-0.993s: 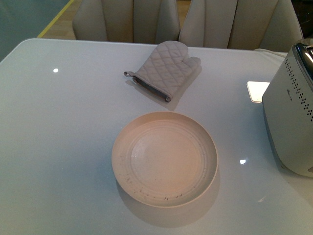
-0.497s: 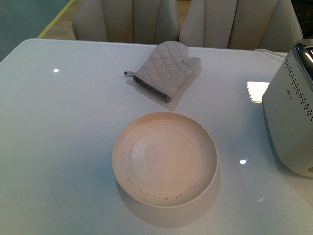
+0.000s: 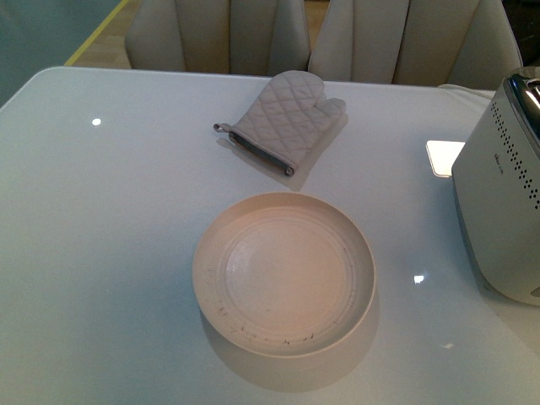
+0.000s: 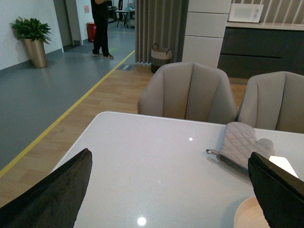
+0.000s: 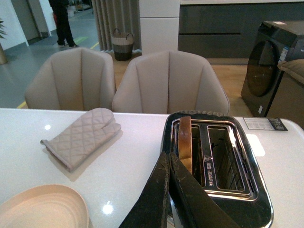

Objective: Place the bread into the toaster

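The bread (image 5: 185,142) is standing on edge in one slot of the toaster (image 5: 223,166) — only its brown crust is showing above the chrome top, and the second slot beside it is lying bare. The toaster is sitting at the right edge of the table (image 3: 110,253), where the front view is catching only its perforated side (image 3: 506,211). The plate (image 3: 284,272) near the front edge is holding nothing, and the mitt (image 3: 287,121) is lying toward the far edge, well apart from both. The right gripper (image 5: 169,190) is hanging over the near end of the toaster with its fingers pressed together and pinching nothing. The left gripper (image 4: 166,190) is hovering above the left part of the table with its fingers spread wide, also carrying nothing. The placing step is looking done, since the bread is sitting in its slot and free of either gripper; what may be remaining — if the task is counting it — is seating the slice fully or pressing a lever, which is not showing in any view.
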Motion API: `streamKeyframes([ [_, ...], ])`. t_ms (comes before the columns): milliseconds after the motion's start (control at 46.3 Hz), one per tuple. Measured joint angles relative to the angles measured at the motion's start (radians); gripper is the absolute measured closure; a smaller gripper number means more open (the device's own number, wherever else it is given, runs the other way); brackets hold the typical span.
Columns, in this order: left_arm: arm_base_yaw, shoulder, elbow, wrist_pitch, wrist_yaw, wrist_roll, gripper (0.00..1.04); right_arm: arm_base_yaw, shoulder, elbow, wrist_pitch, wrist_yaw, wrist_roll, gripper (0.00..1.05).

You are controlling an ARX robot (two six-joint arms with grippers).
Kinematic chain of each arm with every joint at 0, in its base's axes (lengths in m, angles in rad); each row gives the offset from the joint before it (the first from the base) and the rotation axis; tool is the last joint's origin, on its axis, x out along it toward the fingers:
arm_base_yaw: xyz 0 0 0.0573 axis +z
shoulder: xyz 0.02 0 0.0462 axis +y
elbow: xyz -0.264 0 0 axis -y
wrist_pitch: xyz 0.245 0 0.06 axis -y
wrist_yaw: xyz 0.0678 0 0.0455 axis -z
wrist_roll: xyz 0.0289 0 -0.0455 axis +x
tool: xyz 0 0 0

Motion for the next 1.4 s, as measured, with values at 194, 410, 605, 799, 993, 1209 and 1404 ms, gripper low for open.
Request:
streamKeyframes([
  [194, 0.0, 0.0, 0.0, 0.0, 0.0, 0.0, 0.07, 0.0, -0.058, -0.019, -0.013, 0.001, 0.0, 1.03],
  [410, 0.0, 0.0, 0.0, 0.0, 0.0, 0.0, 0.07, 0.0, -0.125, -0.019, -0.079, 0.0, 0.0, 1.03],
  [605, 0.0, 0.0, 0.0, 0.0, 0.0, 0.0, 0.07, 0.0, -0.185, -0.019, -0.142, 0.0, 0.0, 1.03],
  [799, 0.0, 0.0, 0.0, 0.0, 0.0, 0.0, 0.07, 0.0, -0.363, -0.019, -0.328, 0.0, 0.0, 1.03],
  [993, 0.0, 0.0, 0.0, 0.0, 0.0, 0.0, 0.07, 0.0, -0.371, -0.019, -0.333, 0.0, 0.0, 1.03],
  [1209, 0.0, 0.0, 0.0, 0.0, 0.0, 0.0, 0.07, 0.0, -0.372, -0.019, -0.333, 0.0, 0.0, 0.64],
  [1404, 0.0, 0.0, 0.0, 0.0, 0.0, 0.0, 0.07, 0.0, -0.372, -0.019, -0.333, 0.0, 0.0, 0.27],
])
